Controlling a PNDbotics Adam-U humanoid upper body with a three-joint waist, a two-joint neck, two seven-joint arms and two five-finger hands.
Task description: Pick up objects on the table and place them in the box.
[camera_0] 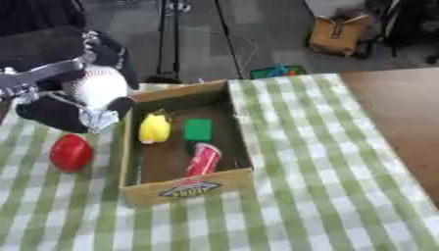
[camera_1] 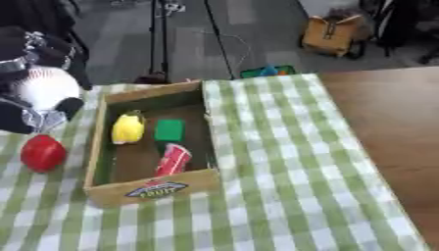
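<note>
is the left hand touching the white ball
Touching: the left eye view shows the left hand with fingers curled round the white ball.

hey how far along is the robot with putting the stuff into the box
Done: a yellow item, a green block and a red can already lie in the box. In hand: the left hand is curled round a white ball, left of the box. Left: the red ball on the cloth. The right hand is out of view.
</note>
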